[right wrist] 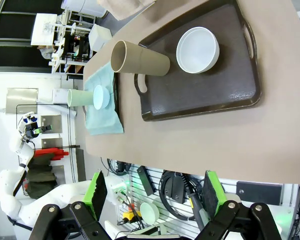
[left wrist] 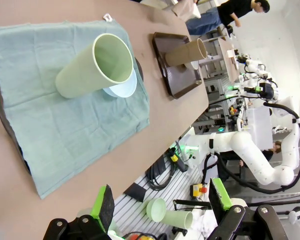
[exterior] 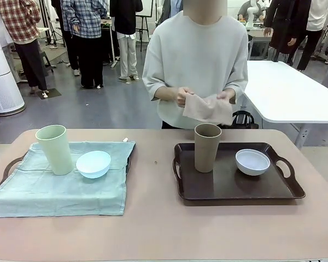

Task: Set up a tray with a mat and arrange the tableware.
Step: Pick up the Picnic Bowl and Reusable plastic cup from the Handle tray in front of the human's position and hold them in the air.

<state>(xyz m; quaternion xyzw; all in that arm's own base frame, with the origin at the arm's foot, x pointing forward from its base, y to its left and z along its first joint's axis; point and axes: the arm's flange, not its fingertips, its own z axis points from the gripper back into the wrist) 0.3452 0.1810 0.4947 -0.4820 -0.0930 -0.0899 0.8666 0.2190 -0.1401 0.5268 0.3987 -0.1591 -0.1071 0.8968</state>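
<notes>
A green mat lies over the left tray. The green cup and blue bowl stand on it, just beside each other. Behind the table, a person holds a tan cloth. The brown cup and white bowl stand on the bare right tray. The left gripper is wide open and holds nothing. So is the right gripper.
</notes>
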